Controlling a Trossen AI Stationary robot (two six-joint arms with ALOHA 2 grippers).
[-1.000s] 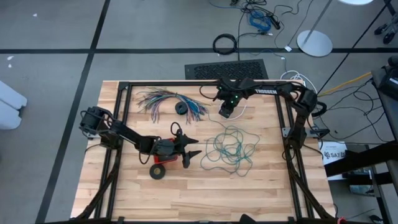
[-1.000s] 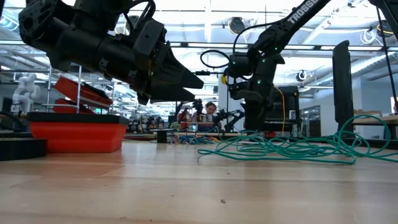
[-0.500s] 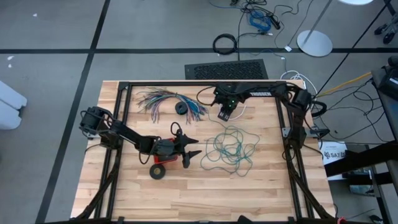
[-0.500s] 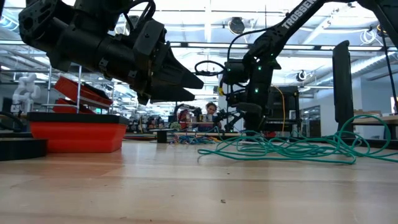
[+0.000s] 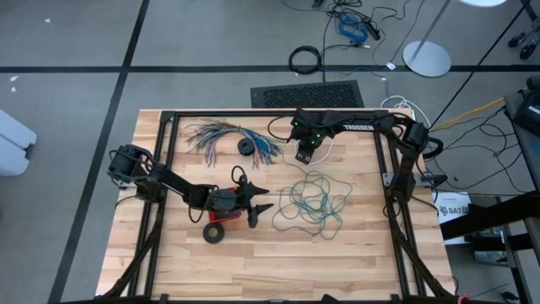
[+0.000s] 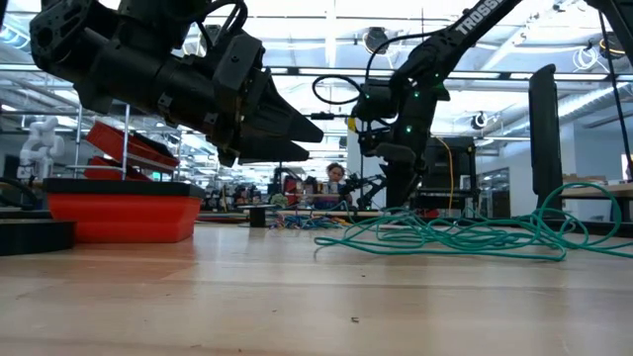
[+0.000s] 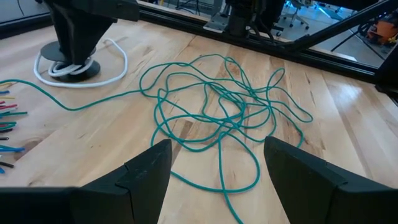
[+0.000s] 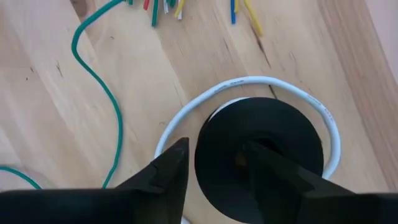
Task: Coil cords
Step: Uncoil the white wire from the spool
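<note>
The right claw (image 5: 306, 155) hangs near the far edge of the tabletop (image 5: 354, 253), directly above the black round piece (image 8: 258, 155) that the white cord (image 8: 323, 121) loops around. Its two dark fingers (image 8: 163, 169) stand parted, one just outside the disc's edge and the other over its middle, and grasp nothing; whether they touch it is hard to say from the wrist view. The step looks like winding the white cord on that piece, and it will go best if the claw is centred over the disc and closes on its rim, not on the cord, so the loop is not dragged flat. The left claw (image 7: 214, 171) waits released left of the middle, pointing at the teal-green wire (image 5: 312, 203). That wire sprawls as a loose tangle in the middle of the tabletop, with no clear long axis; one strand (image 7: 81, 102) trails off toward the far left, where the many-coloured wires (image 5: 224, 135) lie fanned.
</note>
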